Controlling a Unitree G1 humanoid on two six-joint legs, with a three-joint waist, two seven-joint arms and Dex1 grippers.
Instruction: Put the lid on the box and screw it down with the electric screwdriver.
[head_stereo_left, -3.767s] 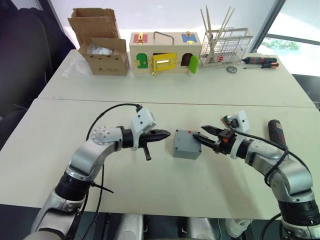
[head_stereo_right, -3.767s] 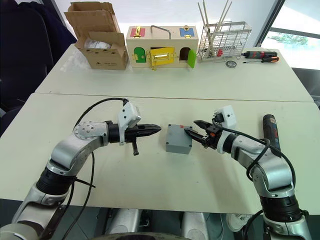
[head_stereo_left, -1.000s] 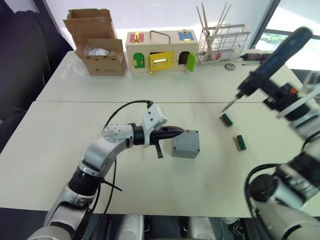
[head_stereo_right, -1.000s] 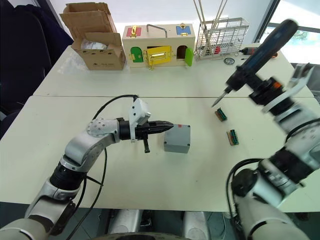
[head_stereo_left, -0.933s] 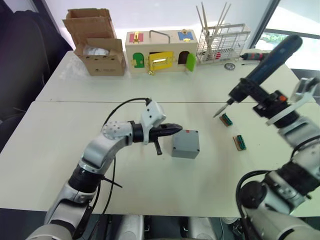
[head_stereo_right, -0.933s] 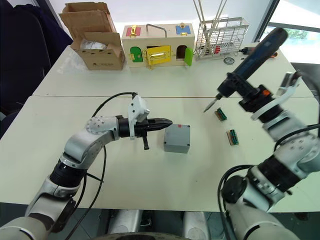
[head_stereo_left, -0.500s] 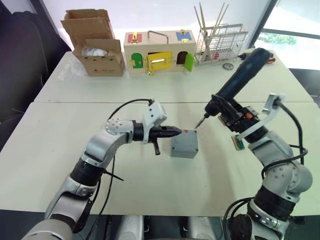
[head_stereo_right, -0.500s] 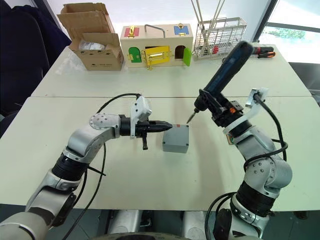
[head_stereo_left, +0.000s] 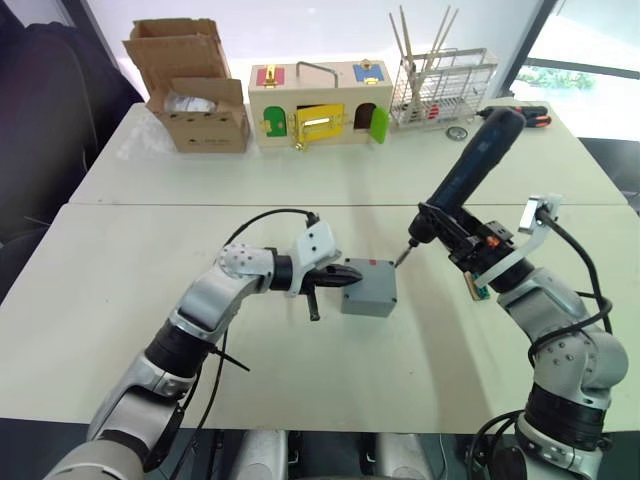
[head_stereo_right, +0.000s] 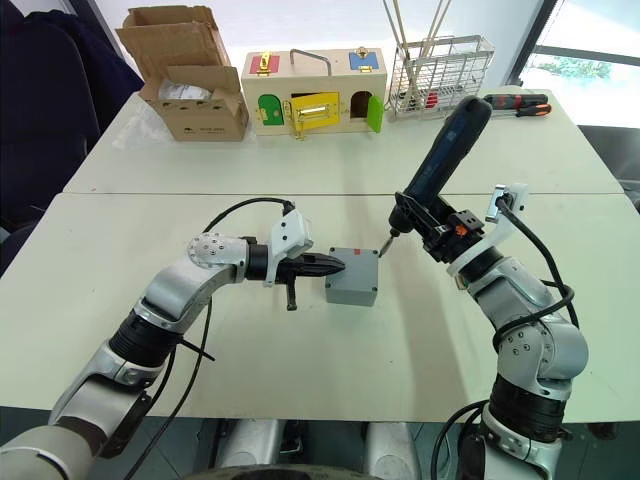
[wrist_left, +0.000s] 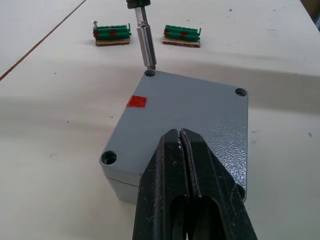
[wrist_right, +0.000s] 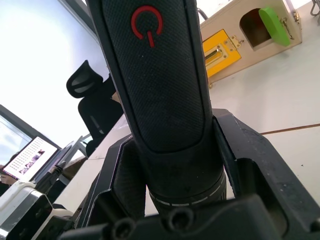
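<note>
I count one box (head_stereo_left: 368, 288) mid-table with its lid (wrist_left: 185, 120) on, four corner holes, one hidden by my left gripper (wrist_left: 181, 145), pressed together. My right gripper (head_stereo_right: 447, 238) clamps the electric screwdriver (head_stereo_right: 441, 165), bit at the 1 o'clock corner.

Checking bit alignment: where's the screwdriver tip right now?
In the left wrist view, the electric screwdriver bit sits at a corner screw hole of the lid, nearest the red mark; the right gripper holds it.
</note>
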